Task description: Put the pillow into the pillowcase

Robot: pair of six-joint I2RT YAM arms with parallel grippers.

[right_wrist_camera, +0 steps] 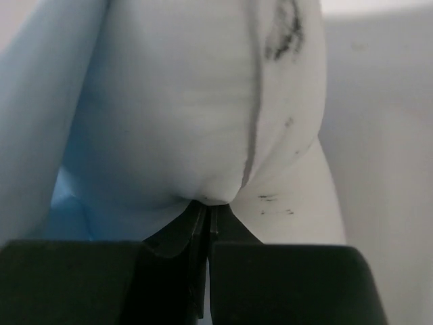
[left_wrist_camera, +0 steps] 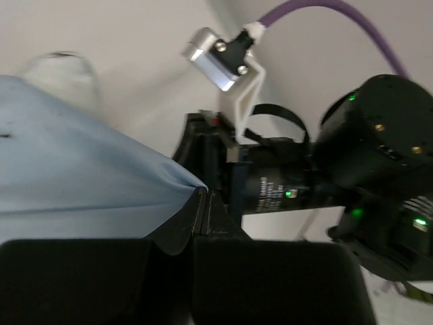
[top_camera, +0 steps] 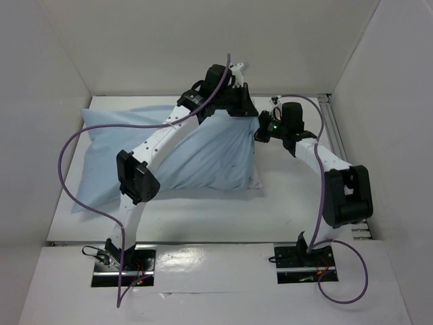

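Note:
The light blue pillowcase (top_camera: 203, 159) lies across the table, plump with the pillow inside it. A white corner of the pillow (top_camera: 256, 180) pokes out at its right end. My left gripper (top_camera: 238, 108) sits at the pillowcase's far right corner. In the left wrist view that gripper (left_wrist_camera: 201, 196) is shut on the edge of the blue pillowcase (left_wrist_camera: 81, 169). My right gripper (top_camera: 260, 132) meets the right end just below it. In the right wrist view it (right_wrist_camera: 206, 206) is shut, pinching the bare, smudged white pillow (right_wrist_camera: 291, 169) beside the pale blue pillowcase fabric.
White walls close in the table on the left, back and right. A metal rail (top_camera: 333, 125) runs along the right side. Purple cables (top_camera: 74, 145) loop over both arms. The right arm's wrist (left_wrist_camera: 379, 135) is close beside the left gripper.

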